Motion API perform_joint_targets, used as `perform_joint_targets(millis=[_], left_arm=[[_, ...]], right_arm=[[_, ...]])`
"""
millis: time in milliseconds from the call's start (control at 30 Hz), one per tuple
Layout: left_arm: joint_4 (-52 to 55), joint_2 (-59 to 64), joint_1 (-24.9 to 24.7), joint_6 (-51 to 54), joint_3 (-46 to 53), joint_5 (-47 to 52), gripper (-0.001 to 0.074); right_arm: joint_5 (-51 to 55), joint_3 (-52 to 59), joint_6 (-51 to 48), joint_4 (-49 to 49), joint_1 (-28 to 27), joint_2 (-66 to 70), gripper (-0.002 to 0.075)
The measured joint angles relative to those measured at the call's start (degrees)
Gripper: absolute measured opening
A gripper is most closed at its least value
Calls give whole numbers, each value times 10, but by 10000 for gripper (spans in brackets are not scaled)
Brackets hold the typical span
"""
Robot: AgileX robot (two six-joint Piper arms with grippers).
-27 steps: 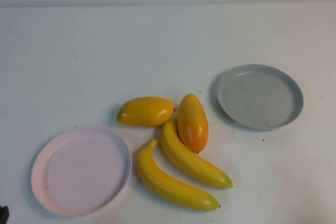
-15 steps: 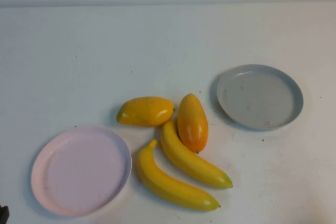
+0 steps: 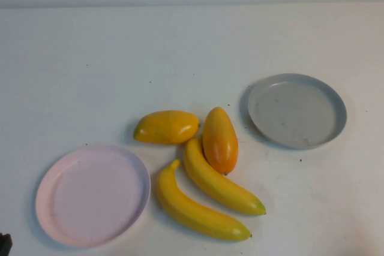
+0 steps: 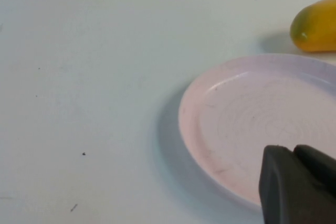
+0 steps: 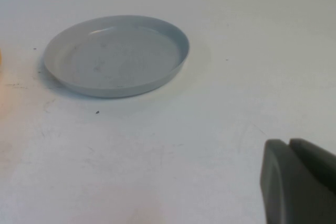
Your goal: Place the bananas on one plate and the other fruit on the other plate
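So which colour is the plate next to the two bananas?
Pale pink plate, empty, seen best in the high view.

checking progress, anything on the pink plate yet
Nothing: the pink plate is bare, nothing covered. Left gripper hangs shut by its rim; right gripper sits shut near the grey plate.

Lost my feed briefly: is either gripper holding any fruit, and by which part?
Nothing is held. Left gripper is shut short of the pink plate; right gripper is shut near the grey plate.

The high view looks steeply down on the whole desk (image 3: 90,58); each wrist camera (mounted low) shares one plate with it.
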Motion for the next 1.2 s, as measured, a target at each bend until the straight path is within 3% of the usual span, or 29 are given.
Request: perform_joint_targets(millis=[400, 667, 800, 967, 1200], left_arm=[[-169, 0, 0, -142, 0, -101, 2], [-191, 0, 0, -157, -2, -117, 0], [-184, 30, 0, -161, -70, -66, 0], [-167, 164, 0, -135, -207, 66, -1], [-164, 399, 0, 106, -379, 224, -1]], right_arm=[[0, 0, 0, 0, 0, 0, -17], [0, 0, 0, 0, 0, 0, -17], [0, 0, 0, 0, 0, 0, -17], [0, 0, 0, 0, 0, 0, -17], [0, 0, 0, 0, 0, 0, -17]])
